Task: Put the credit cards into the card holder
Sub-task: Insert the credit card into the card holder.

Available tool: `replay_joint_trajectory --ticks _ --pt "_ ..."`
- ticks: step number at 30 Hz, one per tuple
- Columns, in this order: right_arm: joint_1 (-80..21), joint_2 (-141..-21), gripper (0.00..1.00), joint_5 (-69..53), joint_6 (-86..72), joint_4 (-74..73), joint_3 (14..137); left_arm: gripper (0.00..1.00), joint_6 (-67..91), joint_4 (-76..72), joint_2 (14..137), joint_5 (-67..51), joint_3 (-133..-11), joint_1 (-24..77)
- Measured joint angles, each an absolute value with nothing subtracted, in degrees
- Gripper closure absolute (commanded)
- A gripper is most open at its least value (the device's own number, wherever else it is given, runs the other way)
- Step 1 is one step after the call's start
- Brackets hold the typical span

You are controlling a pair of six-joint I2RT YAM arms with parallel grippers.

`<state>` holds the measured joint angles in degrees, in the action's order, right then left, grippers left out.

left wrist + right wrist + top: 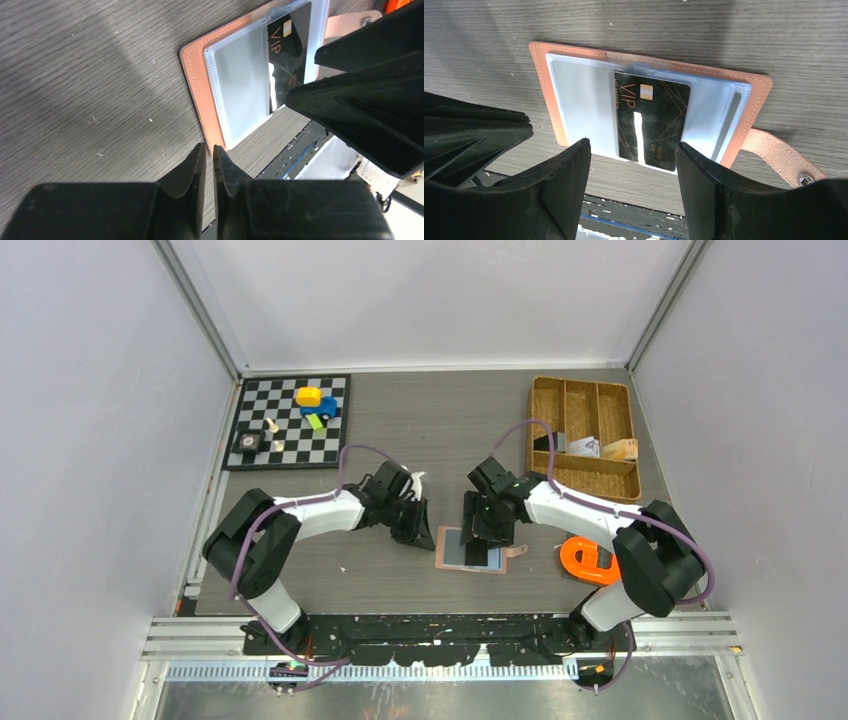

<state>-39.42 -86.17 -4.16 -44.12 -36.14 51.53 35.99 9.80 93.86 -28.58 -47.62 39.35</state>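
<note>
The salmon-pink card holder lies open on the table between my two grippers, with its clear plastic sleeves facing up and its snap strap out to the right. A black credit card marked VIP lies lengthwise on the middle sleeves. I cannot tell whether it is tucked in. My right gripper is open and empty, just above the holder's near edge, with the card between its jaws' line. My left gripper is shut and empty, its tips at the holder's near left corner. No other cards are visible.
A woven wicker tray with a small tan box stands at the back right. An orange object lies right of the holder. A chessboard with small toys sits at the back left. The table's front edge is close.
</note>
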Motion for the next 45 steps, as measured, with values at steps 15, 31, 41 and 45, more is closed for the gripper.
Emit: replay_joint_trajectory --ticks 15,31,41,45 --pt "-40.1 -86.2 0.34 -2.3 -45.6 -36.9 50.7 0.87 38.0 6.5 96.8 -28.7 -46.3 39.5" --pt "-40.5 -86.6 0.38 -4.3 -47.9 -32.8 48.2 0.94 38.7 4.6 98.5 -29.9 -46.2 39.5" --pt "-42.7 -88.8 0.39 -5.1 -48.4 -30.7 49.5 0.96 38.7 3.7 98.6 -30.3 -45.9 39.5" --pt "-43.4 -89.6 0.39 -5.2 -48.4 -29.8 50.0 0.97 38.7 3.4 98.6 -30.5 -45.8 39.5"
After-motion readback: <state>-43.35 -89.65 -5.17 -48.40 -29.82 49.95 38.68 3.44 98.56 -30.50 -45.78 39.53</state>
